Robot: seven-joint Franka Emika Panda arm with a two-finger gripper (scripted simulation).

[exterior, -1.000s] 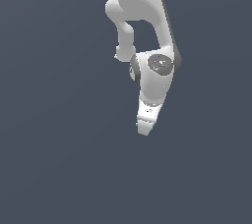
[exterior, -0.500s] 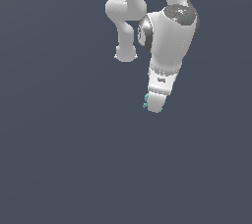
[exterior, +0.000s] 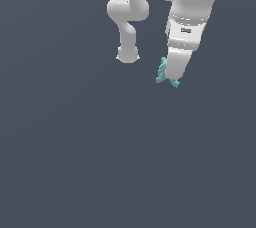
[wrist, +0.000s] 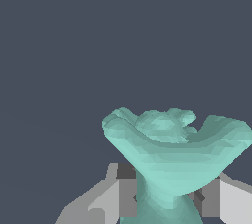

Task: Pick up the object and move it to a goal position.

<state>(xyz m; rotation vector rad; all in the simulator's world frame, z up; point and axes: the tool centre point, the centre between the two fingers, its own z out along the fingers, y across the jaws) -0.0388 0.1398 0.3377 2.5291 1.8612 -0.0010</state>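
I find the white two-fingered tool (exterior: 173,78) clenched on the small teal lumpy bow-tie object (wrist: 172,149) at its narrow waist, aloft; it looks rigid and light, lobes flaring beyond the fingers (wrist: 118,196)

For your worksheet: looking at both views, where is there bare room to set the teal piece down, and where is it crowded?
Bare grey surface fills the exterior view's left side and everything below the gripper. It is crowded only toward the top, where the arm's base stands beside the gripper, which is holding the teal piece between its fingers. No goal marker shows.
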